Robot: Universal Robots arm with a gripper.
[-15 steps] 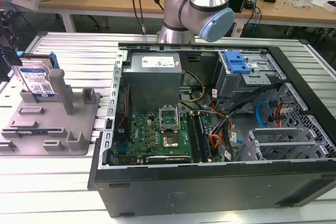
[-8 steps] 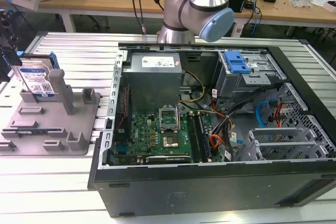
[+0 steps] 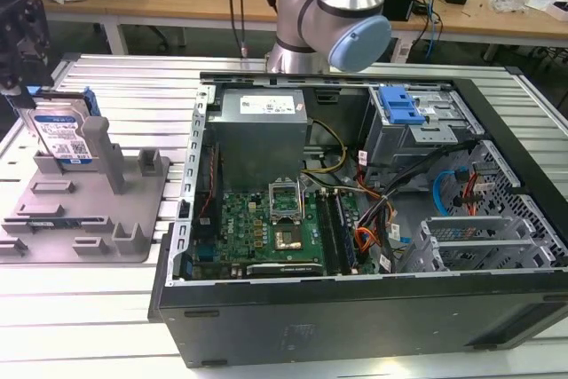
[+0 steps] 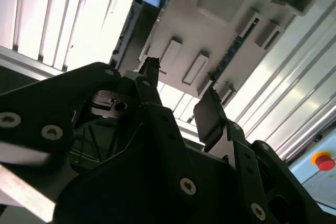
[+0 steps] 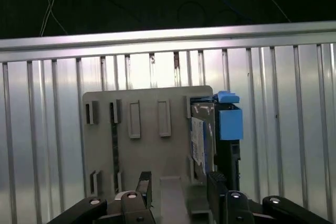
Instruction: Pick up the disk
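- Closest to the wrist cameras is your gripper [image 5: 179, 183]. Its two black fingers [image 5: 216, 184] are spread wide apart, with nothing in the gap between them.
- Your gripper has hold of nothing.
- Past the fingers you see the grey fixture [image 5: 147, 150]. It is a flat plate with slots and posts.
- That fixture sits on the table [image 5: 47, 129], which is made of long shiny metal strips.
- Your disk [image 5: 199, 140] stands up on its edge at one corner of the fixture. It is silver and has a white-and-blue label.
- You can see a blue side rail [image 5: 229, 121] along the edge of the disk.
- In the first wrist view the disk lines up with one finger, not with the gap between the two.
- In the exterior view the disk is on the exterior view's left. It leans a little and is just beside a tall grey post [image 3: 102, 153].
- Your gripper hangs near the disk there, higher up, at the far left edge of that view.
- You see a big open computer case [image 3: 355, 326] just beside the fixture, on the exterior view's right.
- Inside the case are a green board [image 3: 266, 228] and a grey box [image 3: 262, 113].
- Your robot arm [image 3: 333, 15] stands behind the case.
- In the second wrist view you can see a red button [image 4: 323, 160] off to one side, well apart from the fingers.
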